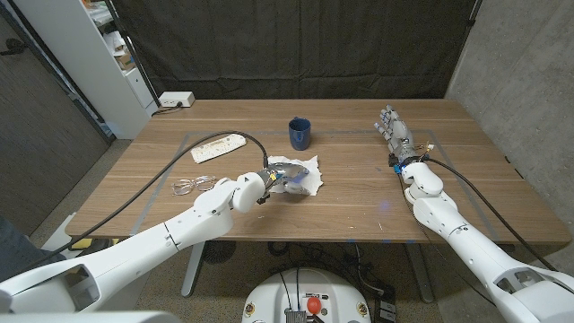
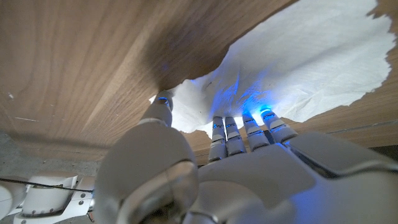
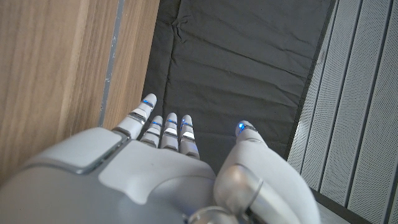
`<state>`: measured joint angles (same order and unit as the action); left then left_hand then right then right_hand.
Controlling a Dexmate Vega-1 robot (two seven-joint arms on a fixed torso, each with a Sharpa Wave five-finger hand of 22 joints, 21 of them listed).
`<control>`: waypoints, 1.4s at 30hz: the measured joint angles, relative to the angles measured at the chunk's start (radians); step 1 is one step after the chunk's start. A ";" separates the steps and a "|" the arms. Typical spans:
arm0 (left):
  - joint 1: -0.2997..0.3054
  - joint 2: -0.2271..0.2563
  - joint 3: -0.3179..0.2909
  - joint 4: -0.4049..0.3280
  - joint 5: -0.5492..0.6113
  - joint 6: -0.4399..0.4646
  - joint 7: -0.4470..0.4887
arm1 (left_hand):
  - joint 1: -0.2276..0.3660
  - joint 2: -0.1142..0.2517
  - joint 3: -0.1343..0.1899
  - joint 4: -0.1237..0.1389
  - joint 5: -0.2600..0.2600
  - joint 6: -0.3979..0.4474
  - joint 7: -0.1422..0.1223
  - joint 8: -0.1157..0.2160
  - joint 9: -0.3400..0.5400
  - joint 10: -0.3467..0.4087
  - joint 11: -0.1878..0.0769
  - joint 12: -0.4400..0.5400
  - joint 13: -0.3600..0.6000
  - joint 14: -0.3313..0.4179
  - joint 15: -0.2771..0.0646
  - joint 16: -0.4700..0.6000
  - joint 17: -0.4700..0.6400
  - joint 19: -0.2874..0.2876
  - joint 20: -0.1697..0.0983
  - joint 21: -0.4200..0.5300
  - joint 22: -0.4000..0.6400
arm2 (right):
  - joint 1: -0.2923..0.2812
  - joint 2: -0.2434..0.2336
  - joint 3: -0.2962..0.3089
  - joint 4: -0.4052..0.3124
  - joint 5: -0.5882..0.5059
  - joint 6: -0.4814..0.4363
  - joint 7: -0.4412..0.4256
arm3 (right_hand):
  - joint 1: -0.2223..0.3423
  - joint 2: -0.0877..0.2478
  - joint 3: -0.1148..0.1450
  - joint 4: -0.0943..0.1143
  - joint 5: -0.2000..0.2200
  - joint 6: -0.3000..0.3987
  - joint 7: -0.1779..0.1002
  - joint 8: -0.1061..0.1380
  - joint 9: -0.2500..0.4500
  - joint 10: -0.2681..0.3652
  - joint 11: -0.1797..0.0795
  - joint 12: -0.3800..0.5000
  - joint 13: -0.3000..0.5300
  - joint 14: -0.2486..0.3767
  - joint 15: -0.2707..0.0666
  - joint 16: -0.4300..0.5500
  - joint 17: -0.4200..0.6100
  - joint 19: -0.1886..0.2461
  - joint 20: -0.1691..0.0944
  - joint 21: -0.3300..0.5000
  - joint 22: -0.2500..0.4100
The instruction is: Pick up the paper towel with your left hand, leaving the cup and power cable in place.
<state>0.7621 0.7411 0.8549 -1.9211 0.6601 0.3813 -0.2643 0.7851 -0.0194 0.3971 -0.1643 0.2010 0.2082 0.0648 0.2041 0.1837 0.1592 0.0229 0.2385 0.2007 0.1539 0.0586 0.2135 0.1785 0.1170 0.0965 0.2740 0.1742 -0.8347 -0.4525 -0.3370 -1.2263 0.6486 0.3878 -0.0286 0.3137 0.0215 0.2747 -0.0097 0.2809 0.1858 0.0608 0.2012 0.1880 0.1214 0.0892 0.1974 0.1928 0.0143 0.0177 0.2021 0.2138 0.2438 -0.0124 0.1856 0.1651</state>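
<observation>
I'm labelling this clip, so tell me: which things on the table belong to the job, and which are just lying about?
Belong to the job:
- paper towel
- left robot hand, reaching onto the towel
- blue cup, to stay put
- power strip with black cable, to stay put

Just lying about:
- clear glasses
- right robot hand, idle

A wooden table (image 1: 359,193) carries a white paper towel (image 1: 309,173) at centre, a blue cup (image 1: 300,134) above it, a power strip (image 1: 218,147) upper left, and clear glasses (image 1: 194,185) left.
</observation>
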 measured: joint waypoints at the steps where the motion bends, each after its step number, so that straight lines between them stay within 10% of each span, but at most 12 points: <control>1: -0.002 -0.001 0.002 0.001 0.000 0.003 -0.004 | 0.014 0.001 0.000 0.000 -0.002 0.004 -0.001 0.000 0.000 0.009 -0.002 0.001 0.000 0.017 -0.003 0.003 0.000 0.014 -0.003 0.007 0.000 | 0.000 0.000 0.000 0.000 0.000 0.001 0.000 | 0.000 0.000 0.000 0.000 0.000 0.000 0.000 0.000 0.000 0.000 0.000 0.000 0.000 0.000 0.000 0.002 0.000 0.000 0.000 0.000 0.000; 12: -0.011 -0.009 0.005 0.003 -0.011 0.024 -0.026 | 0.125 0.032 0.004 -0.004 -0.018 0.058 0.003 0.007 0.005 0.097 -0.014 0.017 0.002 0.138 -0.049 0.029 0.000 0.111 -0.093 0.070 0.001 | -0.004 0.000 0.003 -0.002 0.001 0.003 -0.001 | 0.000 0.000 0.000 0.000 0.000 0.004 -0.004 0.000 0.000 0.005 -0.005 0.000 0.000 0.000 0.000 0.002 0.000 0.000 0.000 0.000 0.000; 34: -0.030 -0.020 0.010 0.021 -0.071 0.042 -0.033 | 0.350 0.114 0.010 -0.010 -0.024 0.281 -0.031 0.058 0.010 0.220 -0.058 0.086 0.001 0.184 -0.094 0.069 0.000 0.129 -0.110 0.127 0.001 | 0.002 0.003 -0.001 -0.002 -0.004 -0.003 -0.012 | 0.000 0.000 0.000 0.000 0.000 0.004 -0.004 0.000 0.000 0.005 -0.005 0.000 0.000 0.000 0.000 0.002 0.000 -0.004 0.004 0.000 0.000; 37: -0.030 -0.022 0.009 0.022 -0.077 0.044 -0.028 | 0.364 0.126 0.015 -0.005 -0.018 0.327 -0.042 0.073 0.020 0.273 -0.081 0.104 0.001 0.242 -0.153 0.116 0.000 0.233 -0.214 0.138 0.001 | 0.003 0.003 -0.001 -0.001 -0.004 -0.004 -0.012 | 0.000 0.000 0.000 0.000 0.000 0.004 -0.004 0.000 0.000 0.005 -0.005 0.000 0.000 0.000 0.000 0.002 0.000 -0.004 0.004 0.000 0.000; 42: -0.033 -0.024 0.009 0.022 -0.094 0.053 -0.018 | 0.368 0.130 0.017 -0.002 -0.018 0.345 -0.042 0.078 0.022 0.296 -0.096 0.104 0.001 0.244 -0.155 0.135 0.000 0.239 -0.221 0.154 0.001 | 0.006 0.003 -0.001 0.002 -0.004 -0.005 -0.010 | 0.000 0.000 0.000 0.000 0.000 0.004 -0.004 0.000 0.000 0.005 -0.005 0.000 0.000 0.000 0.000 0.002 0.000 -0.004 0.004 0.000 0.000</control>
<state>0.7296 0.7174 0.8635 -1.8990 0.5665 0.4348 -0.2820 1.1534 0.1108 0.4144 -0.1666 0.1828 0.5527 0.0230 0.2818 0.2061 0.4554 -0.0734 0.3426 0.2021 0.3982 -0.0961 0.3487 0.1785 0.3563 -0.1241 0.4284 0.1748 -0.8292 -0.4499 -0.3378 -1.2247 0.6444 0.3828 -0.0390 0.3137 0.0215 0.2748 -0.0096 0.2809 0.1894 0.0571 0.2012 0.1880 0.1268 0.0839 0.1974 0.1927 0.0143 0.0177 0.2041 0.2141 0.2400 -0.0087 0.1856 0.1651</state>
